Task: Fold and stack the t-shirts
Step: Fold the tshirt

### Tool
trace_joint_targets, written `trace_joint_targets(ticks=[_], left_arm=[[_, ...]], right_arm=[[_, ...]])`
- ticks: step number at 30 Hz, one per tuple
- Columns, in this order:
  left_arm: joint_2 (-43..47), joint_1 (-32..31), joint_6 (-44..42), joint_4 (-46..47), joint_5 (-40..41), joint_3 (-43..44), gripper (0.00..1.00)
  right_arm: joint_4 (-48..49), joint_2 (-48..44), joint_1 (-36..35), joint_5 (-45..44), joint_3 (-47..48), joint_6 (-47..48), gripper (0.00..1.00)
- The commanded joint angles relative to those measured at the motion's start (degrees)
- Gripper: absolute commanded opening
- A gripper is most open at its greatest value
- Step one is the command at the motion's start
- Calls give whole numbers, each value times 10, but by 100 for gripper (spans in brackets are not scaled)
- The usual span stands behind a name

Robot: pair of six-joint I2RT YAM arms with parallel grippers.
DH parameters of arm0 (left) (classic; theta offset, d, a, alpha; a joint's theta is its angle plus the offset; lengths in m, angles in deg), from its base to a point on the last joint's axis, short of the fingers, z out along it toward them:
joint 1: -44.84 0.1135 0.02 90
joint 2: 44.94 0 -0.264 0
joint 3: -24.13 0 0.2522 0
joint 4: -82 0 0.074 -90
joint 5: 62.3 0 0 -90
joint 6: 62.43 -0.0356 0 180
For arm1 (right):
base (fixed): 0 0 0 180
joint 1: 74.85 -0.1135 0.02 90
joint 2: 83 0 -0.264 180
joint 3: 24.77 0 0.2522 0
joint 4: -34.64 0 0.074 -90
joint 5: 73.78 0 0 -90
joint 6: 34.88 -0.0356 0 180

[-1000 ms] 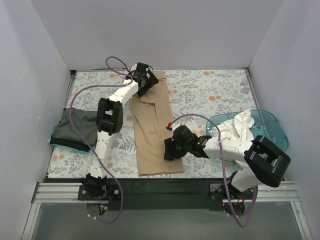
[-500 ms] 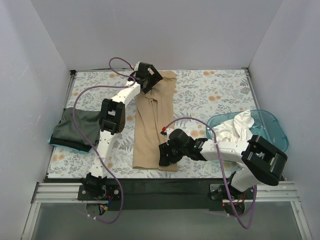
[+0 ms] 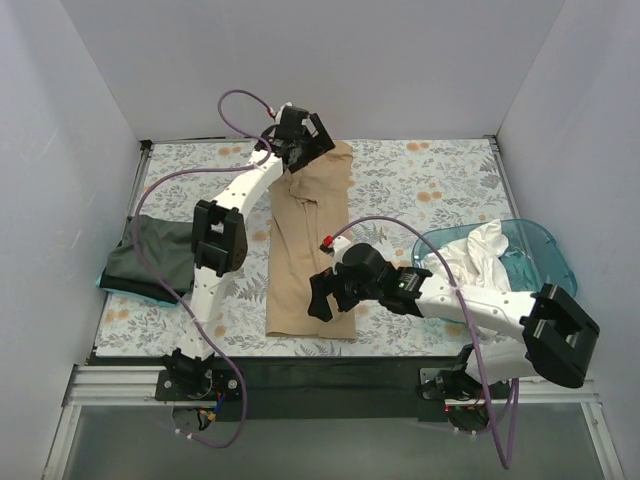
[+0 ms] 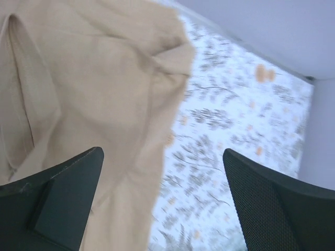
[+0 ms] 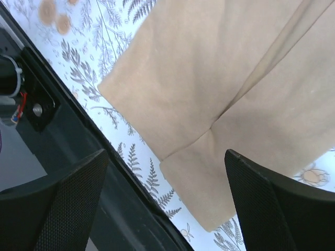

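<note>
A tan cloth t-shirt (image 3: 305,255), folded into a long narrow strip, is laid flat on the floral-patterned table (image 3: 420,185), its length running from the near edge towards the far wall. The left hand (image 3: 304,138) is held above the far end of this tan t-shirt. Its two black fingers (image 4: 57,198) are spread wide and nothing is gripped between them; the rumpled far end of the cloth is seen below. The right hand (image 3: 322,297) is held over the near end of the tan t-shirt, towards its right edge. Its fingers are likewise fully parted, and the cloth is seen lying flat beneath them, not pinched, with a fold line and a near corner shown in the right wrist view. Neither hand touches the cloth. A dark grey-green t-shirt (image 3: 150,258) is placed well to the left of the tan t-shirt, in a folded heap. A translucent teal plastic tub (image 3: 548,250) is set well to the right of the tan t-shirt, and white or cream t-shirts (image 3: 470,250) are bundled loosely inside it, partly draped over its rim.
</note>
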Motion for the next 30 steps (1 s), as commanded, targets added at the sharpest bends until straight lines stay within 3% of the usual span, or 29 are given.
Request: trace_joint_targets(ticks=[1, 3, 7, 8, 14, 18, 22, 25, 29, 30], left_arm=[[181, -13, -39, -40, 27, -13, 98], [230, -23, -43, -60, 28, -55, 98], [384, -48, -31, -61, 46, -232, 98], [450, -56, -10, -56, 55, -334, 98], [745, -112, 106, 7, 88, -728, 98], [863, -141, 184, 1, 43, -883, 98], [928, -167, 228, -55, 27, -983, 98], [944, -176, 241, -70, -16, -1031, 90], [949, -183, 262, -81, -13, -1067, 71], [949, -183, 264, -82, -9, -1072, 70]], right_arm=[[-17, -57, -4, -49, 13, 13, 98], [-27, -94, -4, -75, 1, 9, 98], [-45, -168, -2, -127, -38, -8, 98], [-48, -185, -1, -136, -62, -17, 98], [-50, -309, 8, -175, -166, -69, 98], [-49, -353, 9, -147, -205, -67, 98], [-33, -354, 10, -88, -234, -62, 98], [-17, -333, 9, -65, -245, -64, 96], [3, -297, 9, -61, -245, -68, 94], [7, -283, 10, -46, -245, -69, 93]])
